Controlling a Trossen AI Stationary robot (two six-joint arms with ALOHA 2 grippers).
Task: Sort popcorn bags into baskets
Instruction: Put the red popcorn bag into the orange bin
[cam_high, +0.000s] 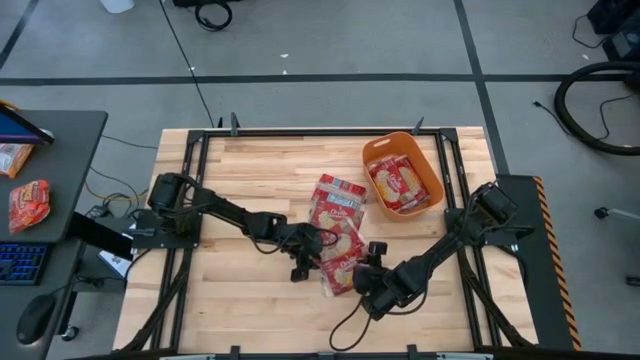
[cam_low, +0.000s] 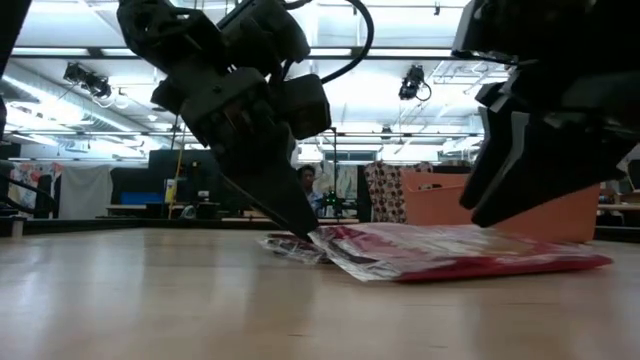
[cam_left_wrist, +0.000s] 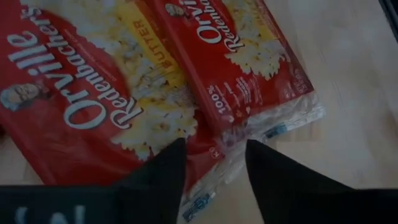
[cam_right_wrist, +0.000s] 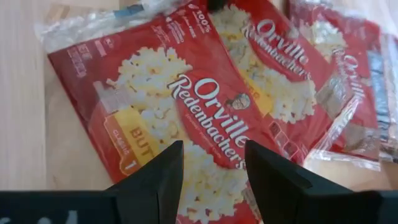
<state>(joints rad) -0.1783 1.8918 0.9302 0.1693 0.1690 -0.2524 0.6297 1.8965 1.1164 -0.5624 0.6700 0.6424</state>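
Popcorn bags (cam_high: 336, 232) lie heaped near the orange basket (cam_high: 402, 173), so left tool (cam_high: 310, 250) and right tool (cam_high: 366, 268) hover beside the heap, fingers spread, nothing held.

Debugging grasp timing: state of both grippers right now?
Left gripper: open, fingertips at the edge of a popcorn bag, nothing held.
Right gripper: open, over another popcorn bag, nothing held.
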